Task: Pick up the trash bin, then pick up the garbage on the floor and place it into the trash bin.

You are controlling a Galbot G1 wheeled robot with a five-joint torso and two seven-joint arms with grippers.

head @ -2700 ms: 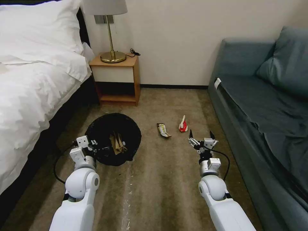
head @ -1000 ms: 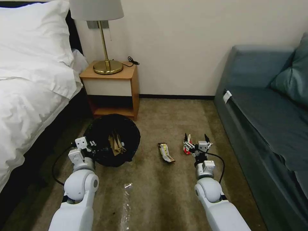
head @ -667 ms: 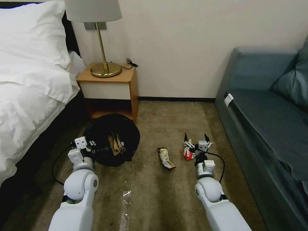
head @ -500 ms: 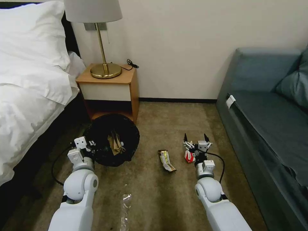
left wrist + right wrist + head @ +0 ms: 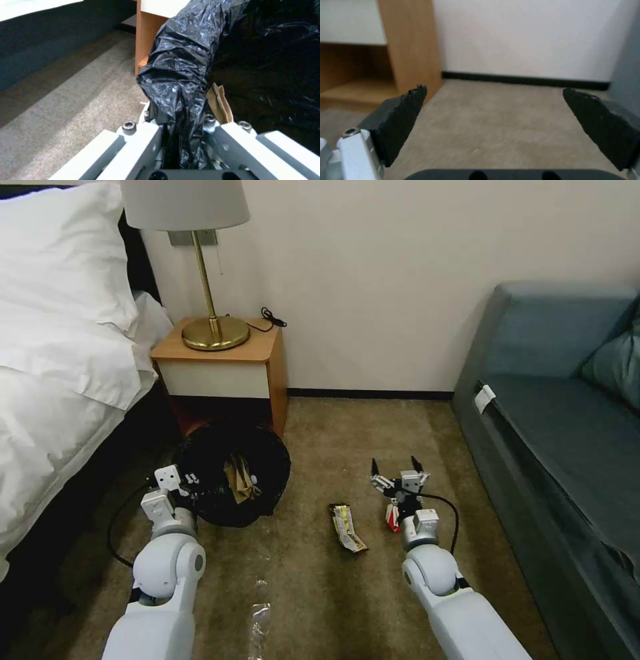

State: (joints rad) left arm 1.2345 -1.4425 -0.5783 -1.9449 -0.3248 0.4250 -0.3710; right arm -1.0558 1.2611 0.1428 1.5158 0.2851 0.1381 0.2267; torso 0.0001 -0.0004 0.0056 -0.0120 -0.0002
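Bedding (image 5: 47,347) lay white on the far left, well away from the left pincer (image 5: 193,481), and a wooden nightstand (image 5: 220,373) with a brass lamp (image 5: 207,330) stood beyond that pincer against the wall. The left pincer was clamped on the near rim of the trash bin (image 5: 230,473); the left wrist view showed a bunched fold of the black bag liner (image 5: 180,82) pinched between its two white fingers (image 5: 146,140). Inside the bin, just past that grip, sat a crumpled tan paper bag (image 5: 240,480), its edge also showing beside the liner in the left wrist view (image 5: 220,105). On the carpet (image 5: 320,593) near the left arm's elbow lay a clear scrap of plastic film (image 5: 259,617). Between the two pincers, nearer the right one, a flat dark snack wrapper (image 5: 348,527) lay on the floor. The right pincer (image 5: 397,472) hung low over the carpet with its black pads spread wide apart and nothing between them; the right wrist view showed both serrated pads (image 5: 403,117) and bare carpet in the gap. The red-and-white wrapper (image 5: 393,517) lay on the floor behind the right pincer's tips, beside its wrist and partly hidden by it. A blue-grey sofa (image 5: 567,433) ran along the far right, apart from the right pincer.
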